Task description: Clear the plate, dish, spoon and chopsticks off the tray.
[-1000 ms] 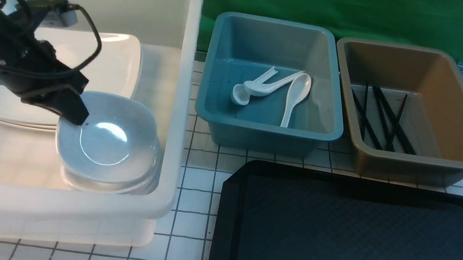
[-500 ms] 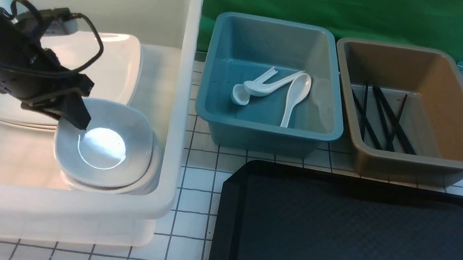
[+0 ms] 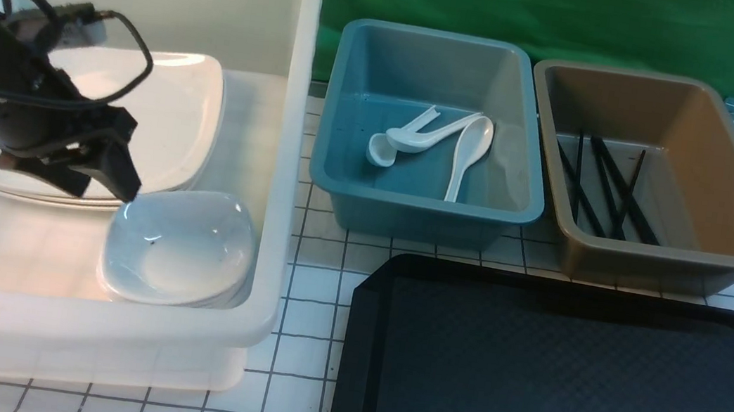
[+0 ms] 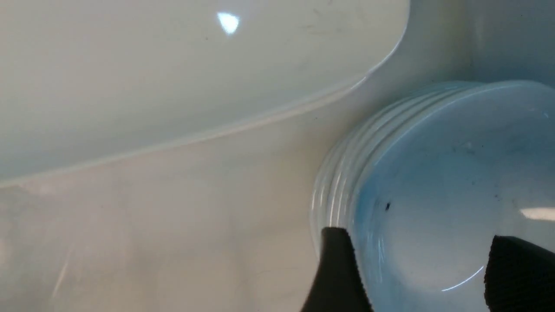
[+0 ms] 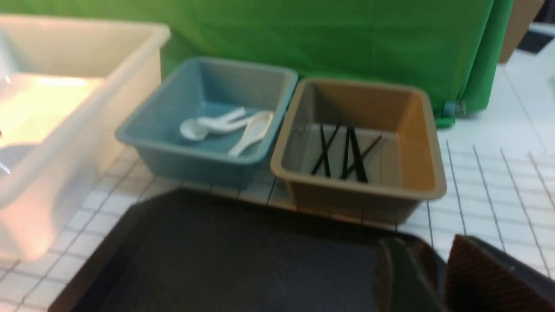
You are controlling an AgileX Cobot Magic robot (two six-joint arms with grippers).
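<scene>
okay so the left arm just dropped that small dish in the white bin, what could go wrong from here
The top small dish sits level on its stack, but it might still slide or clatter. The open left gripper hangs right over that dish's rim; one finger could catch it when lifting out. The arm's cable loops close above the plates.

The table (image 3: 310, 312) is white, ruled with a thin dark grid. Four containers rest directly on it. Taking the front view as a clock face, the big white bin (image 3: 282, 152) fills the nine to ten o'clock side. The teal bin (image 3: 418, 223) stands near twelve o'clock, with the brown bin (image 3: 670, 271) just beside it toward two o'clock. The black tray (image 3: 362, 347) lies from three to six o'clock, near the two smaller bins, with a strip of bare grid between it and the white bin.
</scene>
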